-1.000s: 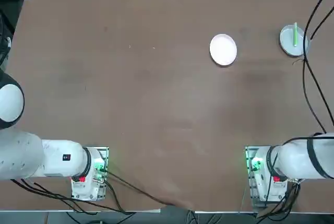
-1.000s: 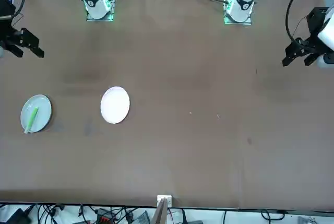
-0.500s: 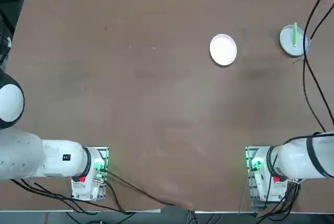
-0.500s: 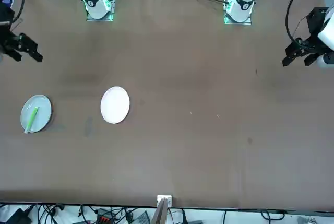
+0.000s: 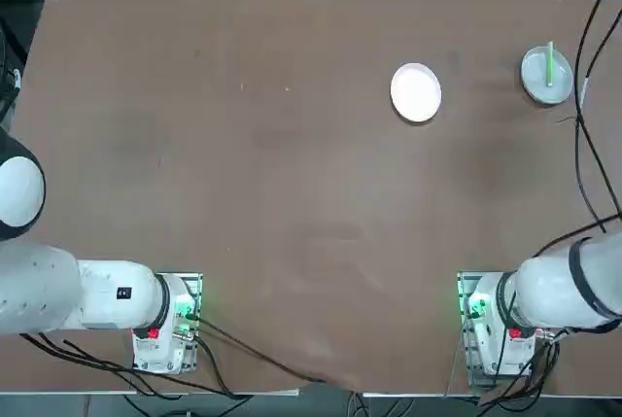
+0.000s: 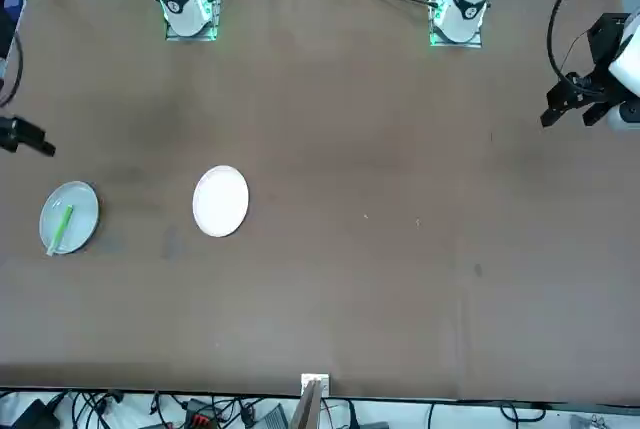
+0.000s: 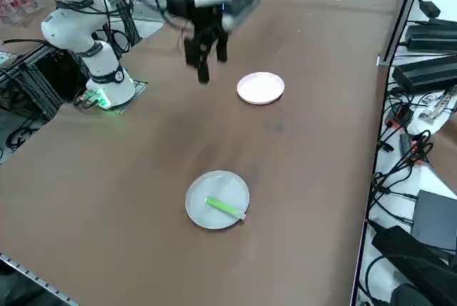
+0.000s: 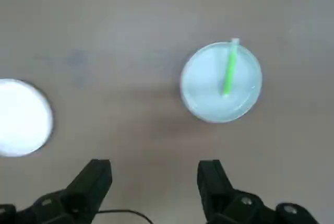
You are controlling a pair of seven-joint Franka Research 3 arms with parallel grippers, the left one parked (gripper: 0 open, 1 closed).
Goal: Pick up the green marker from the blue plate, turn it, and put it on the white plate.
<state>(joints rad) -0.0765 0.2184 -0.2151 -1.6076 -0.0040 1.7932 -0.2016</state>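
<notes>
The green marker (image 8: 228, 68) lies across the blue plate (image 8: 209, 96), one end reaching the rim. The same marker (image 5: 549, 65) and blue plate (image 5: 540, 86) sit at the table's far right in the top view. To their left rests the white plate (image 5: 416, 92), bare. My right gripper (image 8: 154, 177) hangs open and empty, high above the table and well clear of both plates. In the side view the right gripper (image 7: 203, 60) points straight down, with the marker (image 7: 225, 207) and blue plate (image 7: 214, 186) nearer the camera and the white plate (image 7: 260, 88) beyond.
The brown tabletop (image 5: 292, 164) is bare apart from the two plates. Black cables (image 5: 581, 145) trail from my right arm past the blue plate. Power supplies and cables (image 7: 421, 70) lie just beyond the table's far edge.
My right gripper has travelled away from its base towards the blue plate's end of the table, staying high. The marker and both plates have not moved.
</notes>
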